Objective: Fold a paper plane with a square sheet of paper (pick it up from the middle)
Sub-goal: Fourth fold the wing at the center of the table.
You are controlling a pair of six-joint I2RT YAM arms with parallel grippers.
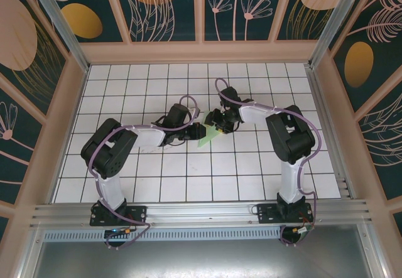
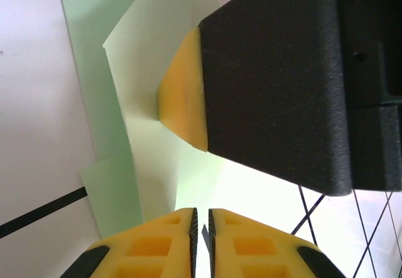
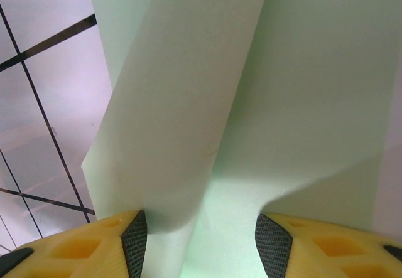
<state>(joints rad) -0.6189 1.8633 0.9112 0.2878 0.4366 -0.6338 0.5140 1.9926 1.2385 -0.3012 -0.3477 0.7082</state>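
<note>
Table [image 1: 125, 184]: white grid surface. Left gripper [image 2: 202, 221], at table centre: nearly shut, empty, beside the sheet [image 1: 206, 141]. Right gripper [image 3: 201, 228], at 2 o'clock from the left gripper: released, jaws straddling a raised fold. Sheet: partly folded, between both grippers, partly resting on the table.

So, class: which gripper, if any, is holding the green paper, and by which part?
The left gripper holds nothing, its fingers slightly apart beside the partly folded mint-green paper; the right gripper straddles it, jaws open.
</note>
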